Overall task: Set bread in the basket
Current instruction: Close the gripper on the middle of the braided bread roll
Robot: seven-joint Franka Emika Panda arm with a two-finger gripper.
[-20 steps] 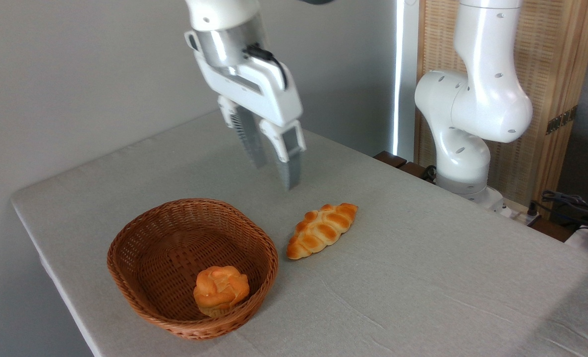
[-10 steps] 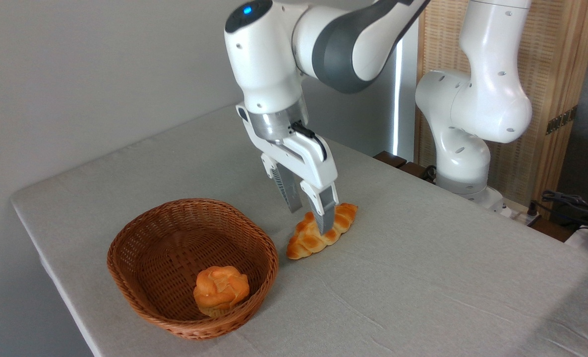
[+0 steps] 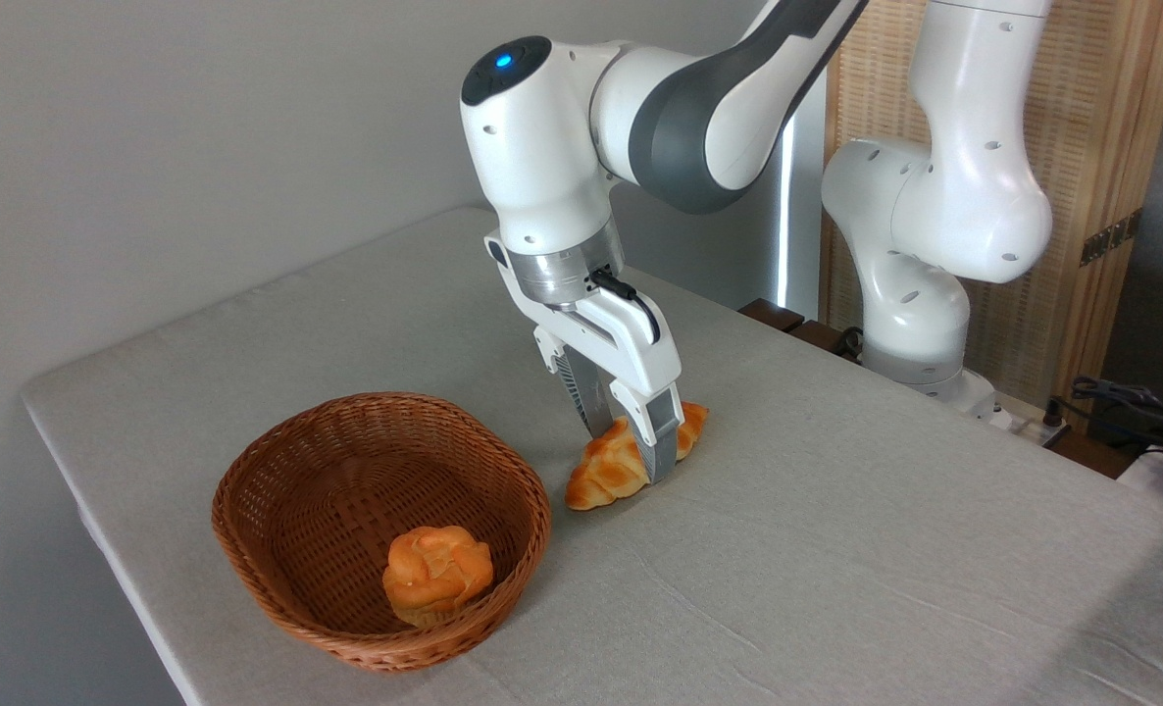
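The bread (image 3: 609, 469), a braided golden-orange loaf, lies on the desk (image 3: 836, 549) just to the right of the basket (image 3: 287, 510), close to its rim but apart from it. The loaf runs diagonally, its near pointed end toward the lower left and its far end toward the upper right. It rests flat on the grey cloth surface.

The pincer (image 3: 631, 441) is lowered over the middle-to-far part of the loaf. Its two fingers straddle the bread: the near finger (image 3: 662, 446) crosses in front of the crust, and the far finger stands behind the loaf, partly hidden. The fingers sit against or very near the sides of the loaf; whether they are pressing it firmly cannot be told. The fingertips reach down almost to the desk.

The basket is oval, woven, reddish-brown, and stands upright near the front left corner of the desk. Inside it, toward the near right side, sits a small round bun (image 3: 437, 572), resting on the basket floor against the sloping wall.

The white arm (image 3: 640, 108) descends from the upper right, its wrist showing a blue light. The arm's base (image 3: 920, 324) stands at the far right edge of the desk. A wooden slatted screen (image 3: 1111, 147) is behind it.
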